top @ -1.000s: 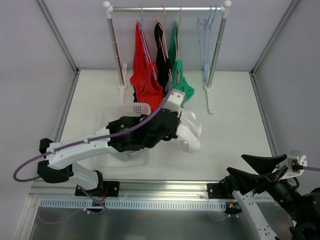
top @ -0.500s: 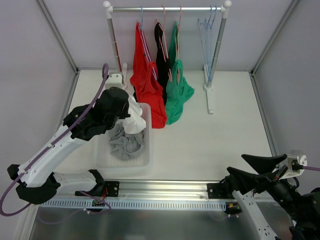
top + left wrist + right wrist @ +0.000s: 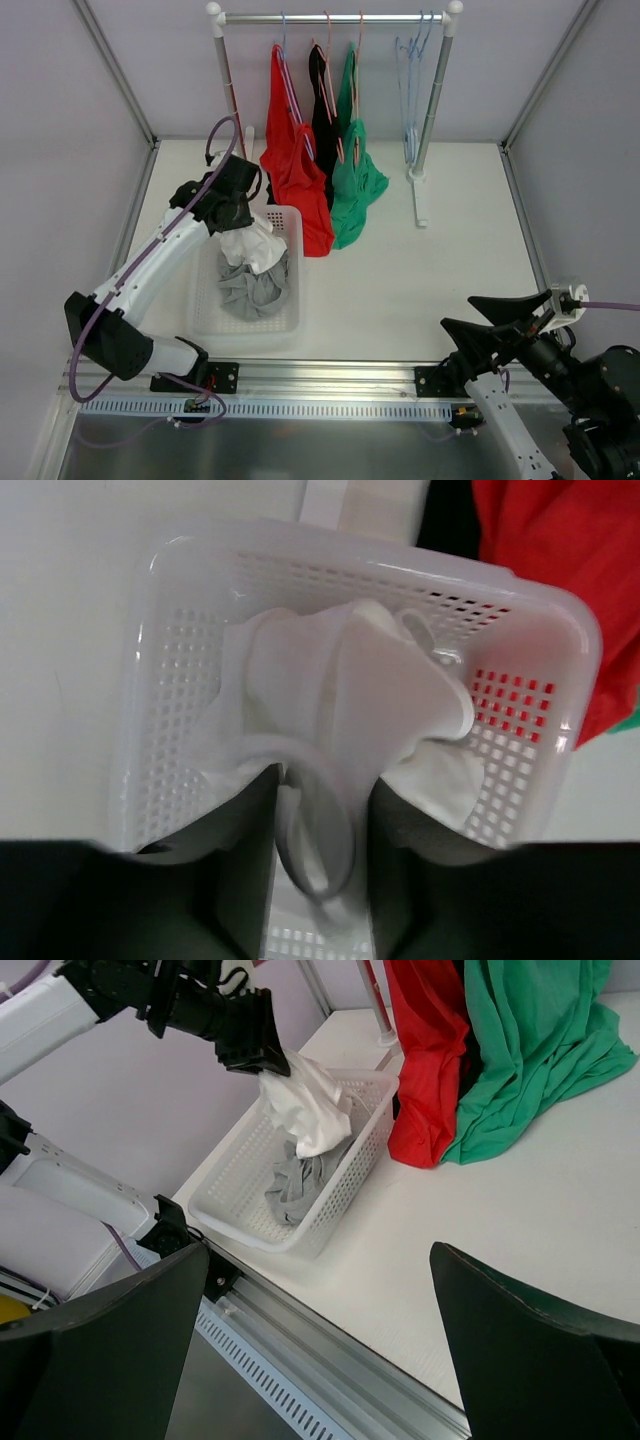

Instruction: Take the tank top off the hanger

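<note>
left end effector (image 3: 322, 790) | white tank top (image 3: 340, 690) between fingers (image 3: 235, 870) | grip unclear

The left arm (image 3: 150, 272) stretches from its base at the near left edge toward the far left, with its wrist bent downward. The left gripper (image 3: 236, 222) points down, its fingers opening and letting go of a white tank top (image 3: 256, 246). The right arm (image 3: 590, 385) sits folded low at the near right corner. The right gripper (image 3: 493, 322) is spread wide, holds nothing and points left.
</note>
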### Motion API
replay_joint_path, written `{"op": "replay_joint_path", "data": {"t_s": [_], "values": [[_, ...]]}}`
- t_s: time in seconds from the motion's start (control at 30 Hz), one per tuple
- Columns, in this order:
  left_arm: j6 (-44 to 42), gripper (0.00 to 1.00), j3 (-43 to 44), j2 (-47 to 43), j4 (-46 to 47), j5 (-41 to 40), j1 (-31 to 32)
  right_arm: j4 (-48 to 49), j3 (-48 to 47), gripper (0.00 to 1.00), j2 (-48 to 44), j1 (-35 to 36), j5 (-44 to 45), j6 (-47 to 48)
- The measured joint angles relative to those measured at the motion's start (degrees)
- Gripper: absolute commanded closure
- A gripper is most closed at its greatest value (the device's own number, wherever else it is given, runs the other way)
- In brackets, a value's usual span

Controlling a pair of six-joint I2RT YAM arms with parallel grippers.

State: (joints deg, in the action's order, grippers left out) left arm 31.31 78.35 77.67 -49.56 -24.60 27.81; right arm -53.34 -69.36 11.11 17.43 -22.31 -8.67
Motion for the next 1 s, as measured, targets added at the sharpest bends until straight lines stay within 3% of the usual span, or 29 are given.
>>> {"op": "replay_joint_path", "data": {"t_s": [0.03,0.1,0.13,0.33,0.53,0.67,0.83,0.97,1.0], "values": [[0.42,0.40,-0.79,0.96,0.20,0.13,-0.79,0.52,0.22,0.01,0.55,0.00,-0.31,-0.11],[1.33,0.18,-2.54,2.82,0.79,0.17,-2.08,1.84,0.63,0.01,1.79,0.00,-1.11,-0.22],[1.95,0.01,-3.39,3.52,0.87,0.24,-2.49,2.38,0.74,0.01,2.47,0.00,-1.46,-0.28],[2.23,0.01,-3.74,0.94,-0.04,2.05,-2.75,8.26,0.83,0.01,11.32,0.00,-5.44,-1.20],[-1.79,0.01,5.33,-13.31,0.04,7.17,-2.75,15.28,-1.66,0.01,28.13,0.02,-6.91,-3.08],[-6.58,0.01,5.62,-25.70,1.25,14.14,-2.75,15.56,-10.25,0.00,41.09,2.47,-1.66,-1.68],[-10.01,0.01,-3.43,-35.95,0.35,18.62,-2.75,14.16,-26.58,0.01,57.31,7.21,7.15,3.02],[-11.47,0.01,-12.26,-39.89,-0.85,19.32,-2.75,13.81,-40.87,0.25,71.69,8.37,14.10,6.67],[-11.45,0.01,-14.34,-40.89,-0.94,18.60,-2.75,13.94,-43.85,0.26,75.01,8.52,15.82,7.61]]}}
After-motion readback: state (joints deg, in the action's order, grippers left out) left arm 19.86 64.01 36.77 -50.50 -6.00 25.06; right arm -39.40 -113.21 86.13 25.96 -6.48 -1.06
